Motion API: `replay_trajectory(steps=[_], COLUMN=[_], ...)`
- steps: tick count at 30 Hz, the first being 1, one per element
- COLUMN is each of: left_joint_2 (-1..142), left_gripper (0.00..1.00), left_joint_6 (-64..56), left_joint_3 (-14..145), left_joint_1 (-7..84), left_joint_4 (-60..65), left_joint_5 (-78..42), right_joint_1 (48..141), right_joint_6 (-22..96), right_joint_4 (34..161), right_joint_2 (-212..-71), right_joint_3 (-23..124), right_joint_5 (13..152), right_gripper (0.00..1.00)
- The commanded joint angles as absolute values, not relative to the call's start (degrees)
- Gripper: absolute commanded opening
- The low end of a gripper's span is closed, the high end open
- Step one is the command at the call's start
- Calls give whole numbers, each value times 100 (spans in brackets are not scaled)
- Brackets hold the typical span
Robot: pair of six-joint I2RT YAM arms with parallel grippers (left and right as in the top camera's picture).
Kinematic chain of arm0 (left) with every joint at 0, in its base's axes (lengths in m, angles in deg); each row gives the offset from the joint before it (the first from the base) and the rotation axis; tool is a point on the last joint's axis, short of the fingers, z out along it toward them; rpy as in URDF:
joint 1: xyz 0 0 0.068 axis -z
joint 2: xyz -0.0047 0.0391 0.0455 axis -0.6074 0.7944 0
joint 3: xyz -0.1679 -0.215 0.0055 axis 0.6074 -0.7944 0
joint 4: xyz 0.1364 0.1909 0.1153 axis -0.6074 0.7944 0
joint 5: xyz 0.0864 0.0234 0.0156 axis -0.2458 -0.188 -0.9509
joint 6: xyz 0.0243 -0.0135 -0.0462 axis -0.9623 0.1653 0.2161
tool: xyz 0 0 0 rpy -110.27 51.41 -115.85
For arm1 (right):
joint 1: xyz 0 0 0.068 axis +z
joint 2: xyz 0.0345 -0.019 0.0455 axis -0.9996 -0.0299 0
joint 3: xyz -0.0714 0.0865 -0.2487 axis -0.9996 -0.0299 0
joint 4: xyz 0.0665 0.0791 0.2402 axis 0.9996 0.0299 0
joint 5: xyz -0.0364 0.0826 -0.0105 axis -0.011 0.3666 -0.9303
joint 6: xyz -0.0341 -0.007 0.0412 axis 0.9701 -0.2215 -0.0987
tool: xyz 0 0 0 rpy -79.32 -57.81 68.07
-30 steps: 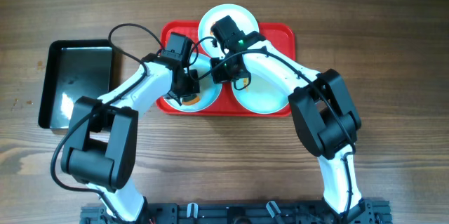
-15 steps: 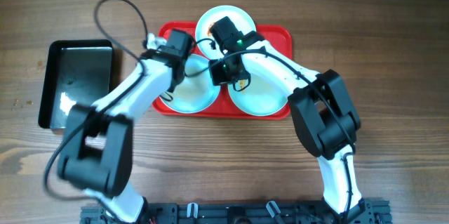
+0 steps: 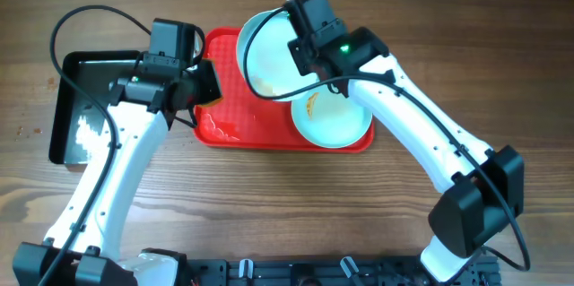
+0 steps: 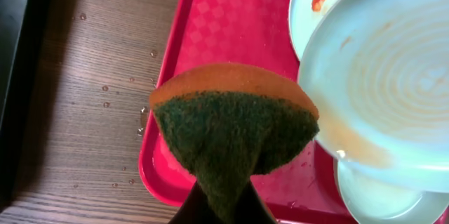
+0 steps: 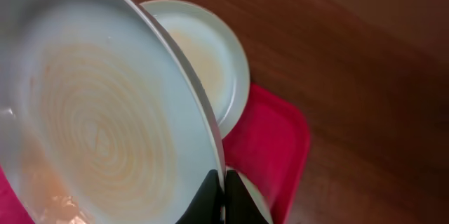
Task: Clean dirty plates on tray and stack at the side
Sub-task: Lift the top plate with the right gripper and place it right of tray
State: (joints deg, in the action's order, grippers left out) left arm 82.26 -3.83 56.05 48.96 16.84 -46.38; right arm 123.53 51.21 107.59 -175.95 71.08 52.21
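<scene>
Left gripper (image 4: 224, 206) is clenched on an orange sponge (image 4: 235, 133), its green scouring face fanned out over the left part of the red tray (image 4: 231, 20). Right gripper (image 5: 224, 192) is closed on the rim of one plate (image 4: 386, 76), holding it raised and tilted above the far middle of the tray. The governing relation is lateral: the held plate lies directly to the right of the sponge, with its soiled inner face turned left toward it. The orange residue sits along the plate's lower near rim, just beside the sponge's right corner. Whether sponge and plate touch cannot be confirmed; the overhead view suggests a small gap. The left arm is the nearer one to that dirty face and, in this inspector's judgement, needs only a short rightward reach to wipe it. A second plate (image 3: 334, 117), smeared orange, rests flat on the near right of the tray. The black tray (image 3: 99, 80) lies left, apart.
</scene>
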Motion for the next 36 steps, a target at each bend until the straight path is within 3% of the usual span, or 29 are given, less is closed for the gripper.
replay_trajectory(steps=[1, 5, 12, 15, 19, 23, 25, 30, 36], left_joint_2=[8298, 8303, 8303, 8303, 8303, 8303, 8303, 8303, 8303], left_gripper=[4, 4, 4, 4, 4, 4, 4, 4, 4], left_joint_6=[-326, -328, -328, -328, -328, -328, -328, -328, -330], left_joint_3=[5563, 5563, 5563, 5563, 5563, 5563, 5563, 5563, 5563], left_joint_1=[4867, 4867, 4867, 4867, 4867, 4867, 4867, 4867, 4867], left_joint_4=[1684, 1750, 1745, 1745, 1745, 1747, 1745, 1745, 1745], left_joint_5=[-4533, -4533, -4533, -4533, -4533, -4531, -4531, -4531, -4533], right_joint_1=[12884, 13516, 13667, 13660, 13381, 12192, 11289, 9464, 7713], right_joint_6=[5558, 5785, 6043, 5912, 4701, 3608, 3257, 3265, 3302], right_joint_4=[10541, 10130, 10045, 10123, 10491, 10858, 10995, 11332, 11384], right_joint_2=[-17485, -17488, -17492, -17496, -17496, -17507, -17518, -17787, -18390], right_joint_3=[7215, 7215, 7215, 7213, 7213, 7198, 7150, 7150, 7147], right_joint_5=[3956, 2435, 2297, 2684, 4091, 6926, 7663, 8648, 8406], right_gripper=[4, 4, 4, 4, 4, 4, 4, 4, 4])
